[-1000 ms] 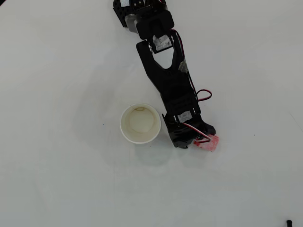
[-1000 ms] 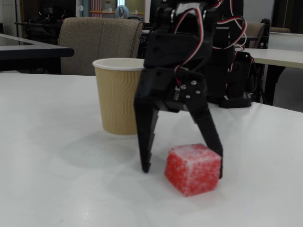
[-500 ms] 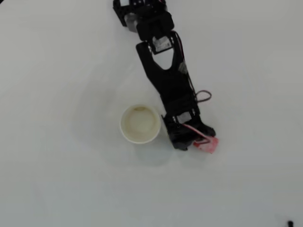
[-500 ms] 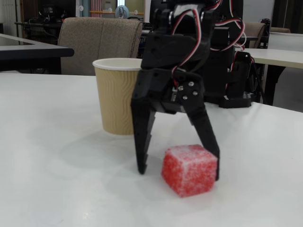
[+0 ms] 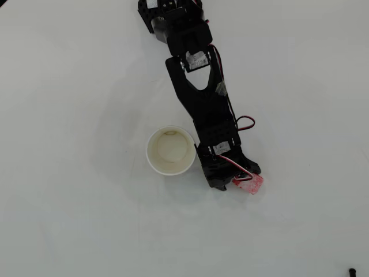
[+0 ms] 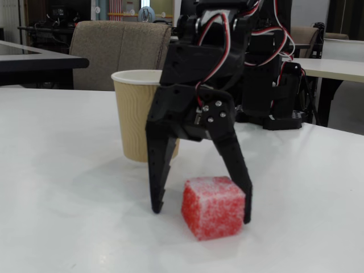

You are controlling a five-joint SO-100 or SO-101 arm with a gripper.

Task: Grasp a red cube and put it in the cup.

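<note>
While the gripper (image 6: 200,211) stands wide astride the red cube (image 6: 211,207), bare white tabletop (image 5: 69,219) surrounds the nearby cup (image 5: 170,150).

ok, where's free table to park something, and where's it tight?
In the overhead view the table is bare left of the cup, along the bottom edge, and right of the arm. It is tight at centre: the cup nearly touches the open hand, which straddles the red cube.
</note>
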